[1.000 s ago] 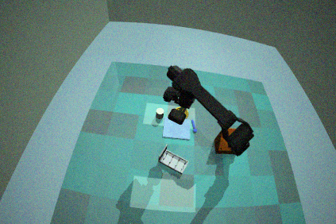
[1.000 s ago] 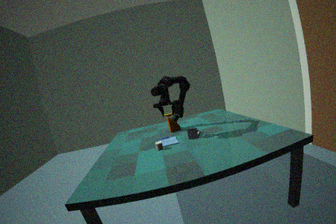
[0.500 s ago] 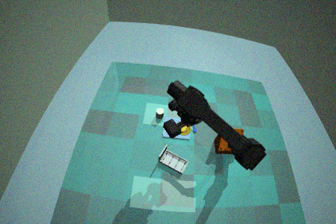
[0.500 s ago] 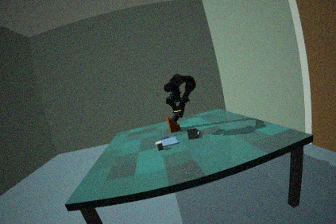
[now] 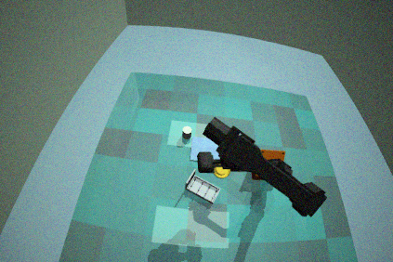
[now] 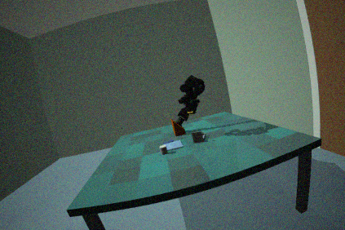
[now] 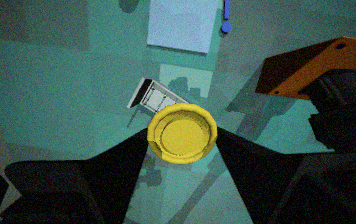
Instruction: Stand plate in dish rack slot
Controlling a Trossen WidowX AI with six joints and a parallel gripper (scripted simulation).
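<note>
The yellow plate (image 5: pixel 222 173) (image 6: pixel 190 112) (image 7: pixel 185 135) is held in the air, its round face toward the wrist camera; in the exterior view it is a thin, nearly level strip. My gripper (image 5: pixel 222 170) (image 7: pixel 181 131) is shut on the plate, with one finger at each side of its rim. The dish rack (image 5: pixel 190 179) (image 6: pixel 198 137) (image 7: pixel 143 92) stands on the table, white inside with dark rails and a taller end panel. In the wrist view the plate covers the rack's near corner. The plate and gripper are above the table, clear of the rack.
A light blue square (image 5: pixel 201 148) (image 6: pixel 174 144) (image 7: pixel 180 25) lies beyond the rack, with a blue stick-like thing (image 7: pixel 226 26) beside it. A dark cylinder with a white top (image 5: pixel 187 133) (image 6: pixel 163 149) stands near the square. An orange plate-like part (image 5: pixel 274 155) (image 6: pixel 177 128) (image 7: pixel 310 70) is at the arm's base.
</note>
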